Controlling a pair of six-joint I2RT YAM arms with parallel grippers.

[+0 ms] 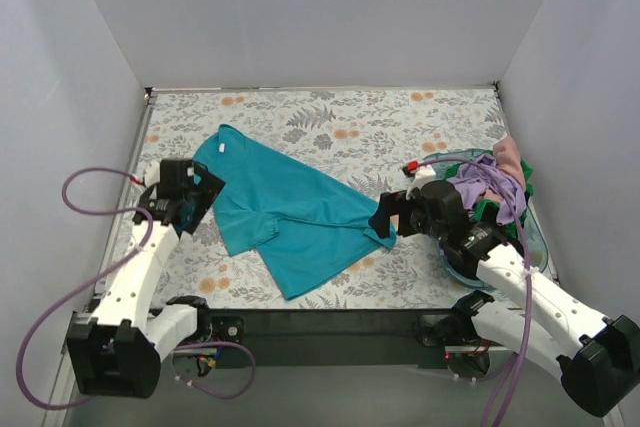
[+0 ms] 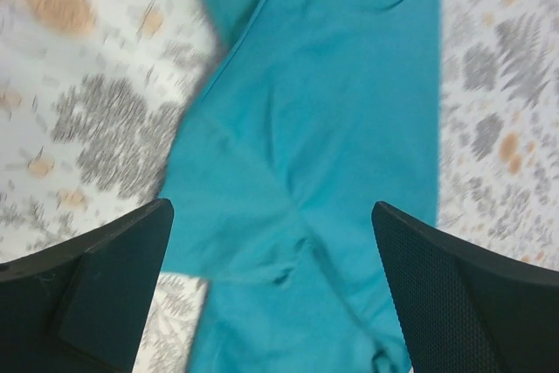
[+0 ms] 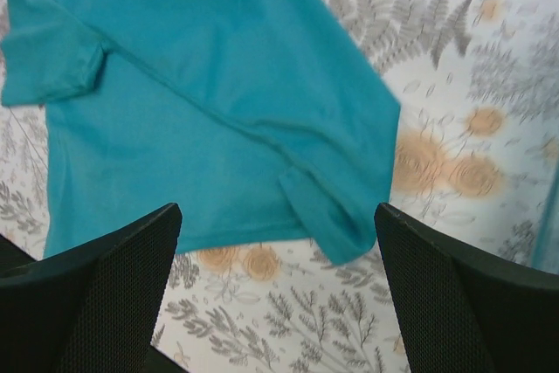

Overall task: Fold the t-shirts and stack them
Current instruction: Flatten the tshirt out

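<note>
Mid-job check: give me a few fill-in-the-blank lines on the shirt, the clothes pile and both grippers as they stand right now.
The t-shirt lying spread on the table is coloured ____.
The left gripper and the right gripper both hang over it with jaws ____.
The pile of other clothes sits at the ____ side of the table.
Missing words: teal; open; right.

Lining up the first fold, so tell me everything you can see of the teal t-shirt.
The teal t-shirt lies spread but rumpled, skewed diagonally on the floral table, its white neck label toward the far left. It looks like soft knit. One corner is folded over near the open right pincer; the open left pincer hangs over its left edge. Neither grips it.
</note>
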